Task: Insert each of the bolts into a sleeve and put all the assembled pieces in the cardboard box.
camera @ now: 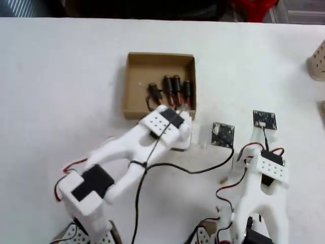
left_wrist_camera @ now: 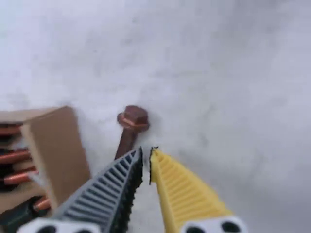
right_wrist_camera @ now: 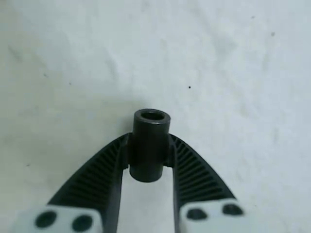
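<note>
No legible text or labels

i am working over a white table (camera: 61, 66) that is catching soft, even light. past its far edge the room is lying dark, a red object (camera: 256, 7) is showing there, and a pale perforated block (camera: 317, 61) is standing at one side edge of the table.

In the high view's centre, the left arm (camera: 127, 152) covers the cardboard box's (camera: 137, 86) lower right corner and the ends of the assembled pieces (camera: 172, 86). The bolt's (left_wrist_camera: 132, 119) shank runs behind the left gripper's (left_wrist_camera: 146, 154) grey finger (left_wrist_camera: 109, 187). A beige object (camera: 317, 61) is cut off at the high view's right edge.
</note>
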`<control>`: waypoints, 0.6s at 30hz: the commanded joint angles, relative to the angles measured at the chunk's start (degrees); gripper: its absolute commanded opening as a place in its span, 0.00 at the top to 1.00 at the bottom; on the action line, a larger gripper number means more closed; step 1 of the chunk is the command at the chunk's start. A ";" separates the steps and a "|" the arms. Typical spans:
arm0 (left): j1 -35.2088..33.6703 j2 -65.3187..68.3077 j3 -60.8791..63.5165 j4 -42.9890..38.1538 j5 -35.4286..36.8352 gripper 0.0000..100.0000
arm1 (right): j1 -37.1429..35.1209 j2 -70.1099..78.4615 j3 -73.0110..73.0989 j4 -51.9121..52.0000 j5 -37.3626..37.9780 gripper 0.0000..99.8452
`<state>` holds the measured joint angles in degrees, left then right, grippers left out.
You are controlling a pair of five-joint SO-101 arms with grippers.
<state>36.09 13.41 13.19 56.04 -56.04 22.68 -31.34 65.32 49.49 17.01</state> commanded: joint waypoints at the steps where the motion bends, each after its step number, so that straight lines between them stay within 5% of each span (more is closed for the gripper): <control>1: -2.24 -5.49 -1.32 0.88 0.09 0.88 | -0.48 -1.71 -0.44 -0.75 0.00 0.98; 18: 0.92 -4.53 2.64 -7.82 0.00 0.84 | -0.48 -1.71 -0.44 -0.75 0.00 0.98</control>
<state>34.95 11.65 16.88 49.71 -56.04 22.68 -31.34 65.32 49.49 17.01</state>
